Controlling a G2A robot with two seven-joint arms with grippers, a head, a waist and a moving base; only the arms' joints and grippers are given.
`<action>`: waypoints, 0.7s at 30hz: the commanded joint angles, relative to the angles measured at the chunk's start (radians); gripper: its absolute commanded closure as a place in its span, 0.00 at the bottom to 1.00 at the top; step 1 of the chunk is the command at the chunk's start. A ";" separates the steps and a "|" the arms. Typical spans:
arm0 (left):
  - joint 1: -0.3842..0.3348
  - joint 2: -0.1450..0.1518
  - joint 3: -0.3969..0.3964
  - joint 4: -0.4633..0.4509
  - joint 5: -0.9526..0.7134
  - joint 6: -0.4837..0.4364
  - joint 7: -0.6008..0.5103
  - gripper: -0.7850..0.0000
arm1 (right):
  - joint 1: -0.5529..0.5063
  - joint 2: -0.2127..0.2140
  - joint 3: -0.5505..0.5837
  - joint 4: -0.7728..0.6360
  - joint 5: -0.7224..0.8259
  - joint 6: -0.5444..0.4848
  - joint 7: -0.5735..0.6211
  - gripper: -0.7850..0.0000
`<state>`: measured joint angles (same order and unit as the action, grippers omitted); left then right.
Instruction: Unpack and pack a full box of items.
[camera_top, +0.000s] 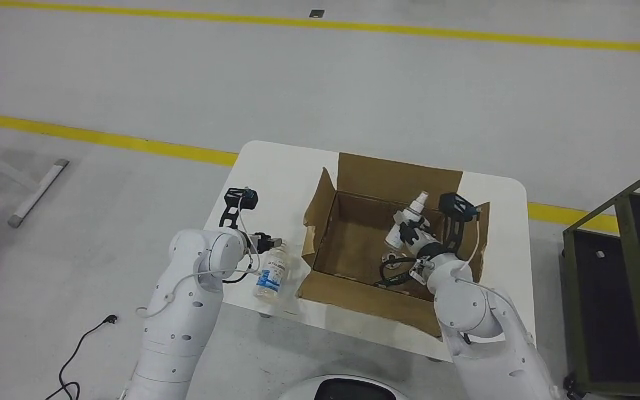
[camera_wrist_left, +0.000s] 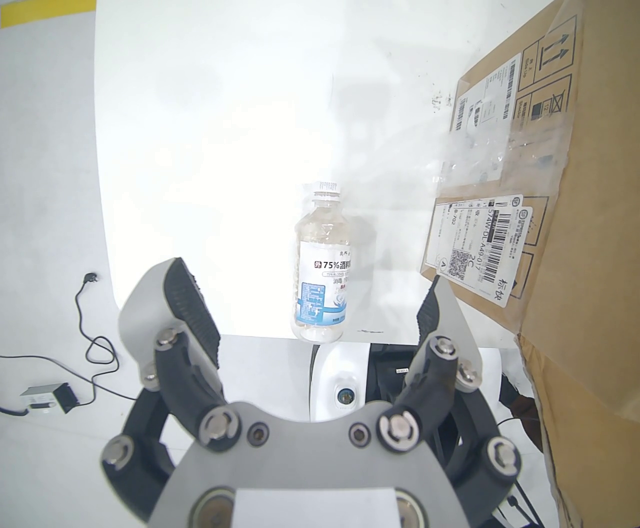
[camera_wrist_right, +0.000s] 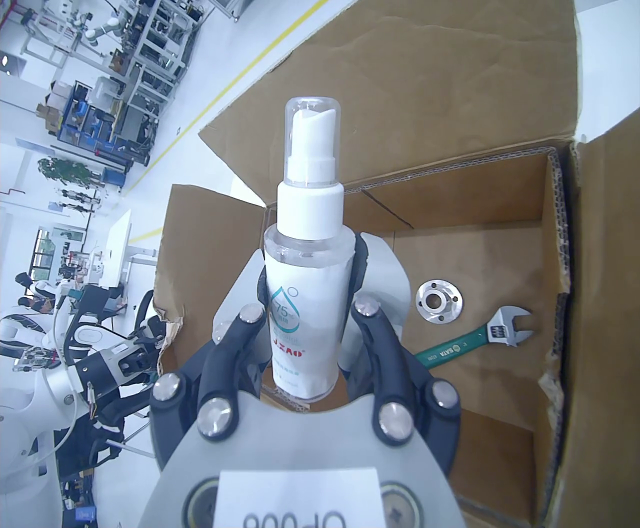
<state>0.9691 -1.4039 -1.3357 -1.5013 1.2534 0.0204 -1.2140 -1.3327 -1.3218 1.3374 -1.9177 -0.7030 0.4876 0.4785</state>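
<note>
Cardboard box (camera_top: 400, 175) stands open on the white table (camera_top: 268, 165), its flaps folded outward, and I place everything else by it.

My right gripper (camera_wrist_right: 310, 260) hangs over the box's open inside, toward the wall on my right-arm side. Its jaws are clamped on a spray bottle (camera_wrist_right: 306, 300), one finger on each side of the clear body. The bottle's white collar and clear-capped nozzle stick out past the fingertips. On the box floor beyond it lie a round metal flange (camera_wrist_right: 440, 301) and a green-handled wrench (camera_wrist_right: 470, 341). They sit close together near one corner, and the wrench's open head is nearly against the wall. I cannot tell whether the two touch.

My left gripper (camera_wrist_left: 310, 280) is outside the box, over the table by the wall on my left-arm side. Its jaws are spread wide and hold nothing. Below them a clear bottle (camera_wrist_left: 322, 265) with a blue-and-white label lies on the table just beside that outer wall, apart from both fingers. Its base reaches the table edge nearest my body.
</note>
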 joint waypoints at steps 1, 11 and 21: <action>0.000 0.000 0.000 0.000 0.000 0.000 0.000 0.00 | 0.000 0.000 0.000 0.000 0.000 0.000 0.000 1.00; 0.000 0.000 0.000 0.000 0.000 0.000 0.000 0.00 | -0.044 0.013 0.097 -0.130 -0.111 -0.037 -0.085 1.00; 0.000 0.000 0.000 0.000 0.000 0.000 0.000 0.00 | -0.233 0.042 0.412 -0.355 -0.234 -0.121 -0.026 1.00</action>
<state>0.9690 -1.4039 -1.3357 -1.5013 1.2534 0.0204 -1.2140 -1.5395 -1.2820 1.7118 -2.2659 -0.9158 0.3717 0.4432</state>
